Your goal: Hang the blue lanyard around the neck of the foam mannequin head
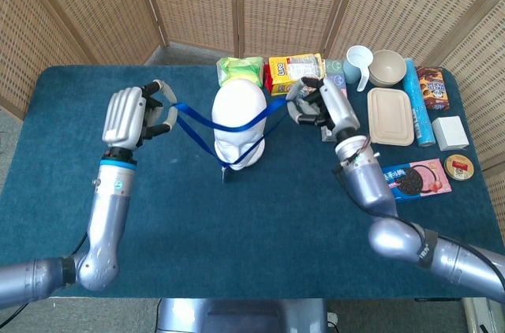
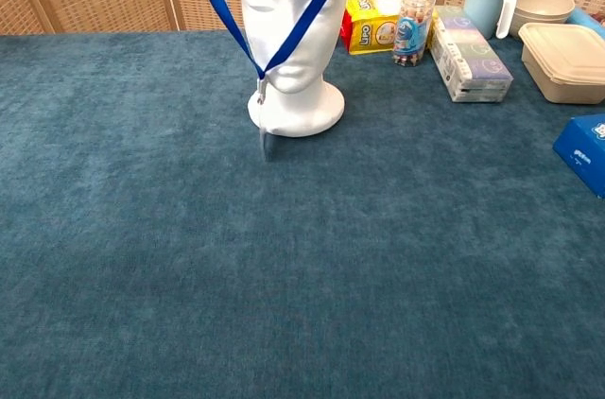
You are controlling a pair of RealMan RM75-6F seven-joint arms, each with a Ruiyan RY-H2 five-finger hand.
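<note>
The white foam mannequin head [image 1: 239, 125] [image 2: 291, 35] stands upright at mid table, facing me. The blue lanyard [image 1: 229, 121] [image 2: 284, 30] is stretched wide above it, the loop hanging in front of the face. My left hand [image 1: 132, 116] pinches the strap left of the head. My right hand [image 1: 319, 106] pinches the other end, right of the head. In the chest view the two strands drop in a V in front of the face, and the badge [image 2: 268, 134] hangs edge-on before the base. Neither hand shows in the chest view.
Behind and right of the head stand a green bag [image 1: 241, 70], a yellow box [image 1: 294, 72], a small jar [image 2: 413, 28], a carton [image 2: 469, 52], a cup [image 1: 359, 64], a bowl [image 1: 387, 67], a lidded tray [image 1: 390, 116] and a blue cookie box [image 1: 409, 181].
</note>
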